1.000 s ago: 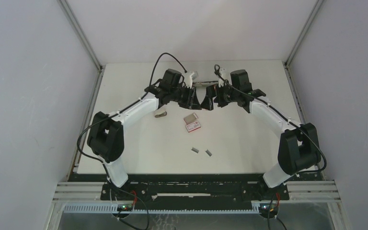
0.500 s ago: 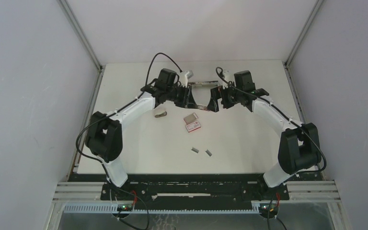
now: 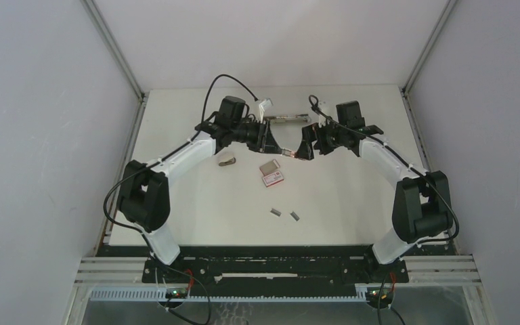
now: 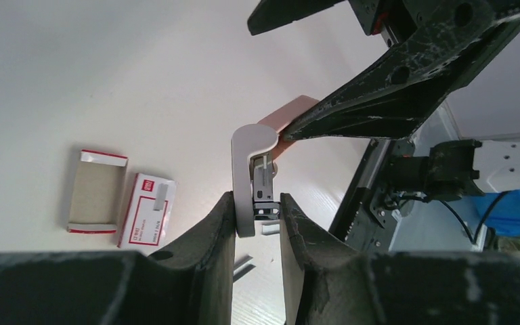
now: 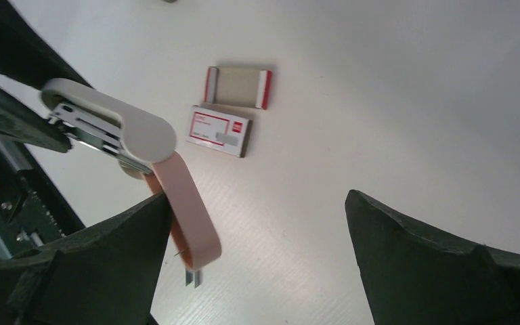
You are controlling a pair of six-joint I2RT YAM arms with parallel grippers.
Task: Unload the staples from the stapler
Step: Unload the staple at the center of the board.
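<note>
Firmly, left jaws clench white-and-pink stapler (image 4: 242,179); right jaws gape wide just beside it; grey staples (image 3: 294,216) lie on worktop (image 3: 352,196), well apart from both.

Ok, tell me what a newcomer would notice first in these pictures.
Above the far middle of the table, the left gripper is shut on a small white stapler with its pink half hanging open. The right gripper gapes wide beside it. Nearer the robot, an opened red-and-white box lies mid-table, with two short grey staple strips in front of it.
</note>
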